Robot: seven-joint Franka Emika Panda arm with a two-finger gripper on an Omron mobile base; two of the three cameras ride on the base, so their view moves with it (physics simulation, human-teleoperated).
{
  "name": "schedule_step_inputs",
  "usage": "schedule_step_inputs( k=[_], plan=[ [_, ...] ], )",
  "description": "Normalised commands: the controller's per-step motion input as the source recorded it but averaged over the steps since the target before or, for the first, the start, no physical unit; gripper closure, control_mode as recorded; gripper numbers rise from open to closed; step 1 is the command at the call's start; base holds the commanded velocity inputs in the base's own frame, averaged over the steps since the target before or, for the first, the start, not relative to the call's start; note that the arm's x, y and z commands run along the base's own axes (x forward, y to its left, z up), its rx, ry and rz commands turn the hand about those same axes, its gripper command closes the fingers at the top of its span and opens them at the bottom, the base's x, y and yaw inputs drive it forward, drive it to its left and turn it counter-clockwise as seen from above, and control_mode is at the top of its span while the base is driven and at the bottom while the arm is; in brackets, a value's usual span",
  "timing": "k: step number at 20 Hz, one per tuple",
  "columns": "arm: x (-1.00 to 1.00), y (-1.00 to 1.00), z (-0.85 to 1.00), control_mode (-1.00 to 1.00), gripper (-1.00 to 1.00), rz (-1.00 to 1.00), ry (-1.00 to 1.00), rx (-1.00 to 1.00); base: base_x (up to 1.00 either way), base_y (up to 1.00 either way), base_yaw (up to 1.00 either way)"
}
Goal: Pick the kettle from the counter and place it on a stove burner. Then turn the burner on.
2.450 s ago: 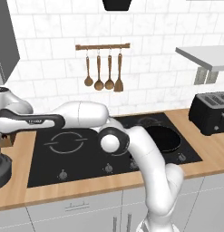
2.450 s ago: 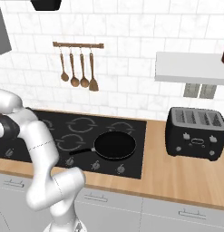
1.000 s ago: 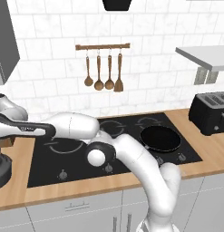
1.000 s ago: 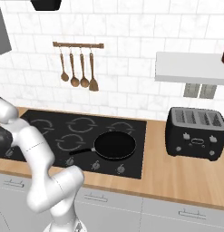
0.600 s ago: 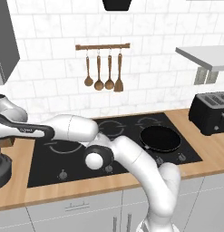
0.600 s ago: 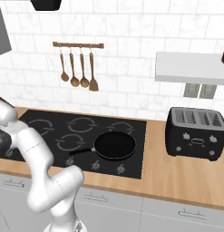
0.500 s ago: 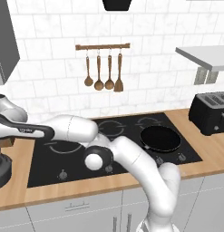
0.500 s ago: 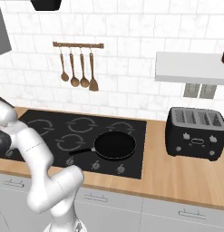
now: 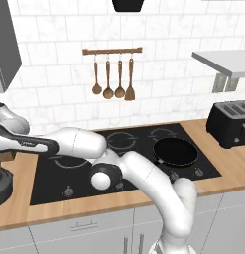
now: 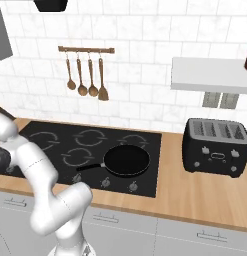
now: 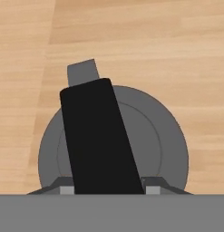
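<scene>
Hand view: looking straight down on the squat round dark grey metal kettle [image 11: 163,149]. It sits on the light tan wooden counter [image 11: 177,54]. The grey spout [image 11: 81,72] pokes out at 11 o'clock of the body. The black arched handle [image 11: 97,136] runs from 11 o'clock down to 6 o'clock over the lid. The gripper [image 11: 109,188] is at 6 o'clock. Its two dark finger tips [image 11: 63,186] sit tight against either side of the handle, so it is clamped on the kettle handle. This detail is seen in the hand view; the base views do not give it.

Left base view: the kettle [image 9: 0,182] is cut off at the 8 o'clock edge, on the counter [image 9: 22,173], just left of the black glass hob [image 9: 139,144]. The white arm [image 9: 74,141] stretches across the hob toward 9 o'clock. The hand end is at the frame edge above the kettle, too cropped to read the jaws. The flat black frying pan [image 9: 175,151] is at 3 o'clock on the hob. The black toaster [image 9: 232,124] is further toward 3 o'clock. Wooden utensils on a rail [image 9: 113,74] hang at 12 o'clock.

Right base view: grey ring burner outlines [image 10: 90,137] read clearer here, the arm covering less of them. The frying pan [image 10: 126,161] has its handle pointing to 9 o'clock. The toaster [image 10: 215,146] shows its front knobs. The arm [image 10: 30,165] leaves at the 9 o'clock edge.
</scene>
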Motion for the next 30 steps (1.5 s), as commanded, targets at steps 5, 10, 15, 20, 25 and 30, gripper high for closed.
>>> schedule_step_inputs(
  k=[5,10,15,20,25,30],
  plan=[
    [-0.44,-0.07,-0.08,-1.0,1.0,0.0,-0.11,-0.01,0.0,0.0,0.0],
    [-0.51,-0.13,0.0,-1.0,1.0,0.0,-0.15,-0.01,0.0,0.0,0.0],
    [-0.59,-0.34,0.09,-1.0,1.0,0.0,-0.21,0.0,0.0,0.0,0.0],
    [-0.54,-0.73,0.03,-1.0,1.0,-0.04,-0.2,0.01,0.0,0.0,0.0],
    [-0.68,-0.98,0.0,-1.0,1.0,-0.03,-0.28,0.13,0.0,0.0,0.0],
    [-0.17,-0.98,0.0,-1.0,1.0,-0.04,-0.23,0.17,0.0,0.0,0.0]
  ],
)
